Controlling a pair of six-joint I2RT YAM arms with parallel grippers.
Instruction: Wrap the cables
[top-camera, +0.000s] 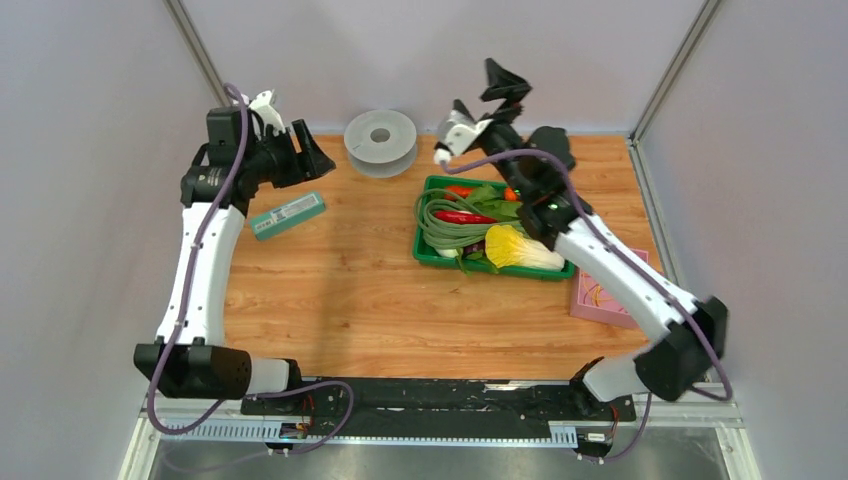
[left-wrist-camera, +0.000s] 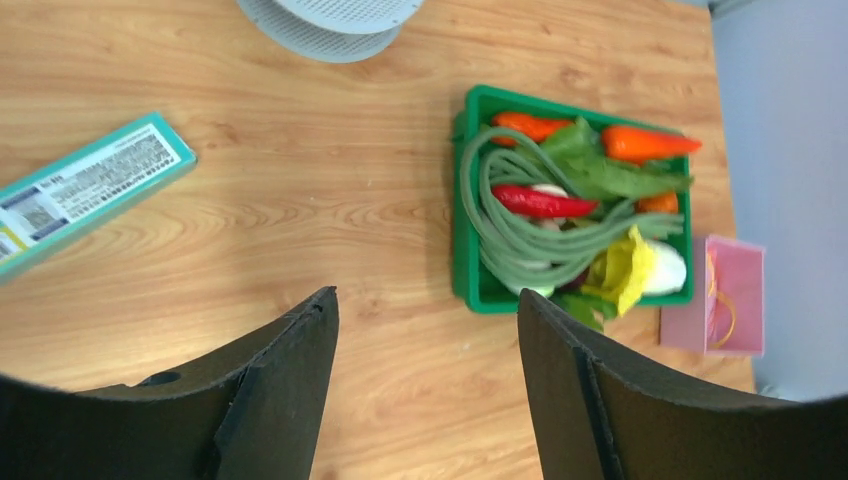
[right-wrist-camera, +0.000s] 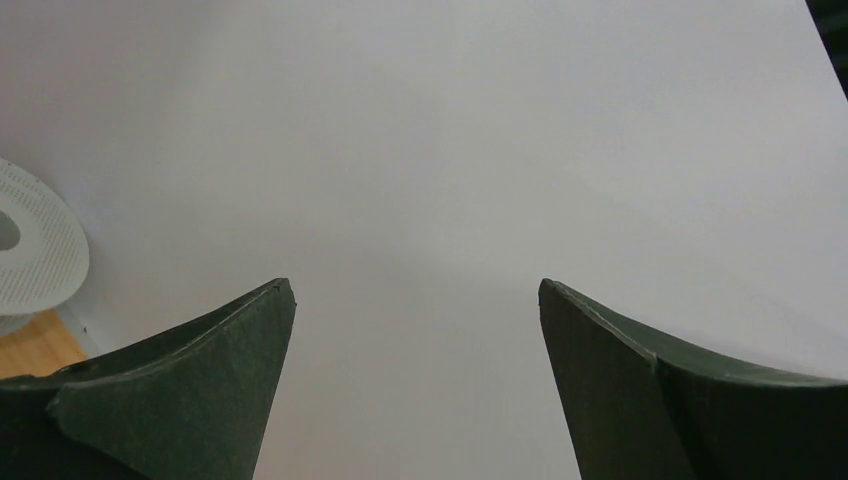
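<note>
The cables are a pale strand wound on a flat round light-grey spool (top-camera: 381, 143) with a centre hole, lying at the back middle of the wooden table. The spool's edge shows at the top of the left wrist view (left-wrist-camera: 330, 22) and at the left edge of the right wrist view (right-wrist-camera: 30, 250). No loose end is discernible. My left gripper (top-camera: 308, 157) is open and empty, left of the spool and above the table (left-wrist-camera: 427, 300). My right gripper (top-camera: 487, 93) is open and empty, raised to the right of the spool and facing the back wall (right-wrist-camera: 415, 287).
A green tray (top-camera: 428, 256) of vegetables stands right of centre, also in the left wrist view (left-wrist-camera: 461, 250). A teal box (top-camera: 288, 215) lies under the left arm (left-wrist-camera: 90, 185). A pink box (top-camera: 598, 293) sits by the right edge (left-wrist-camera: 712, 300). Walls enclose the table.
</note>
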